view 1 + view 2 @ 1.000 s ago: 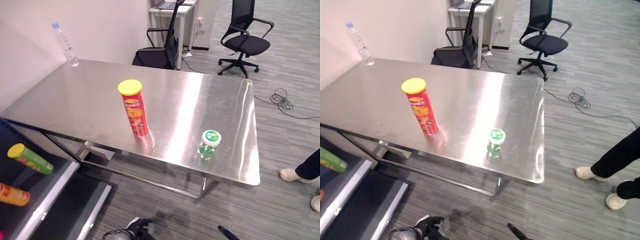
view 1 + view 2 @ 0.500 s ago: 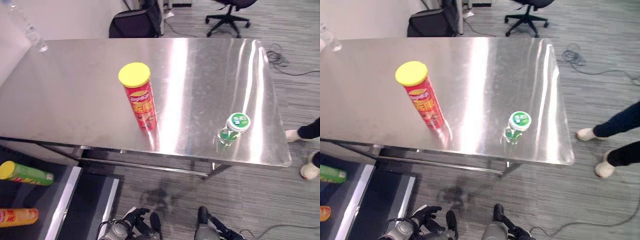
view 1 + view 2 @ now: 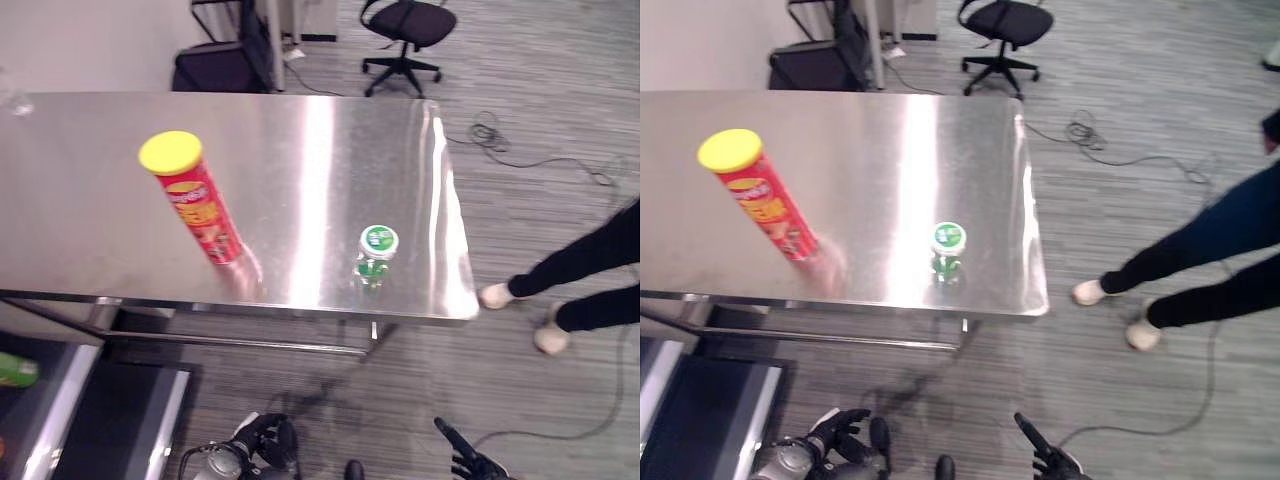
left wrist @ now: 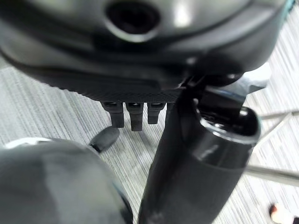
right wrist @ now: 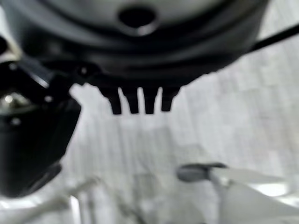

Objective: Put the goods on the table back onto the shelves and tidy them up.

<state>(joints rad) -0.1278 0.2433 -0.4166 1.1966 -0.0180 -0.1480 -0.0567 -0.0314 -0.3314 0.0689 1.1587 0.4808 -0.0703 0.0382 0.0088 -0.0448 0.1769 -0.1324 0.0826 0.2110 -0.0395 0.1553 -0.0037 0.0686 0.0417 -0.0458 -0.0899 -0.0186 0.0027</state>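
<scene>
A tall red chips can (image 3: 197, 203) with a yellow lid stands upright on the steel table (image 3: 300, 130), left of the middle. A small jar with a green lid (image 3: 376, 254) stands near the table's front right corner. Both hands hang low in front of the table, above the floor and apart from the goods. My left hand (image 3: 256, 452) shows at the bottom, its fingers (image 4: 133, 115) relaxed and holding nothing. My right hand (image 3: 468, 463) is at the lower right with straight fingers (image 5: 138, 101), also holding nothing.
A dark shelf with a pale rim (image 3: 62, 420) lies at the lower left, a green can (image 3: 12, 370) on it. A person's legs (image 3: 572, 272) stand right of the table. Office chairs (image 3: 405, 30) and a floor cable (image 3: 500, 140) are beyond it.
The camera has swung to the right, so the shelf slid partly out of view and the person's legs came further in. The can and the jar have not moved on the table.
</scene>
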